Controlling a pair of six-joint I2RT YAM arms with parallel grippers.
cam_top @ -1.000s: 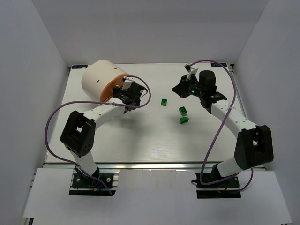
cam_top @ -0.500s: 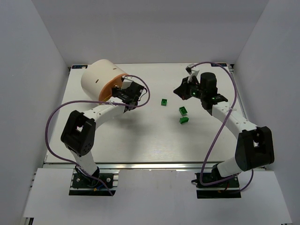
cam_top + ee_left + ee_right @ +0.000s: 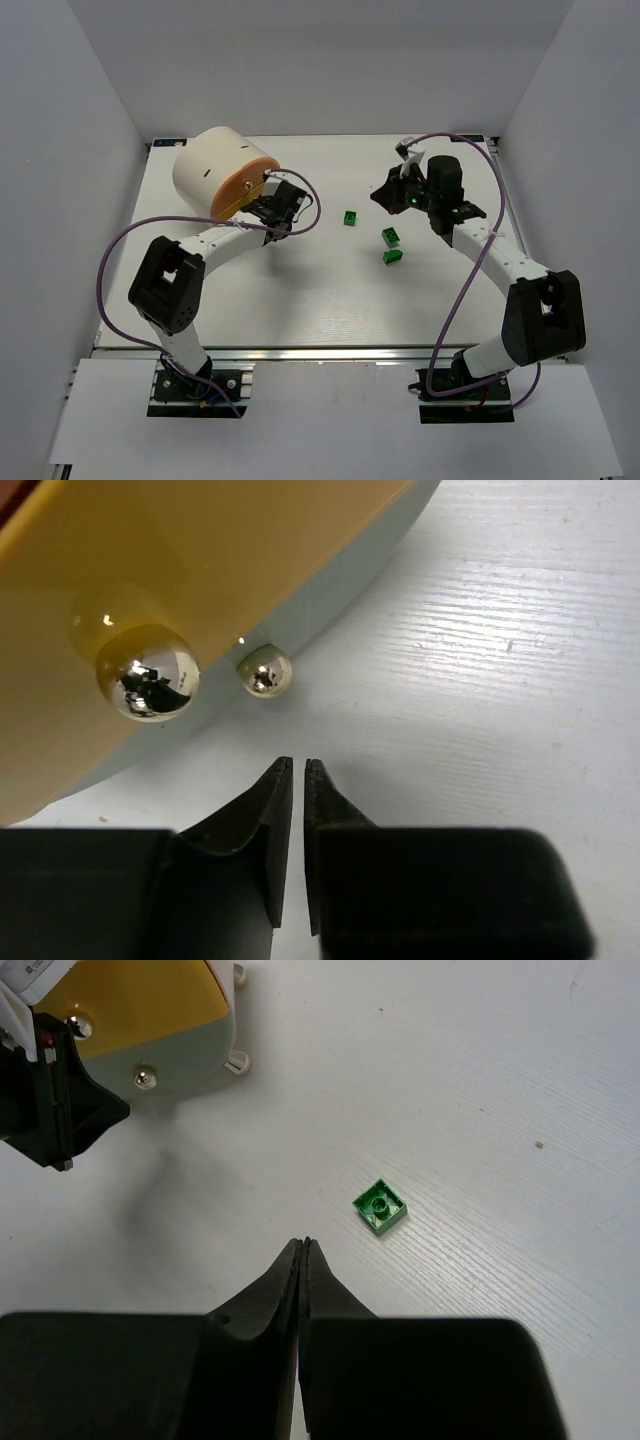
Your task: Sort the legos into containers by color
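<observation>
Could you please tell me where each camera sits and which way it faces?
Top external: above and behind the bases, looking down on the table; both arms show, left gripper at the drum, right gripper near three green legos.
Left wrist: on the left arm, facing the yellow drawer front; its shut gripper shows.
Right wrist: on the right arm, looking down at one green lego; its shut gripper shows.
Shared: all three see the drum.

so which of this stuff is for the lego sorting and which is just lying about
For the job: three green legos, cream drum, its yellow drawer front and grey drawer front.
Not for the job: only the arms' purple cables and the table.
</observation>
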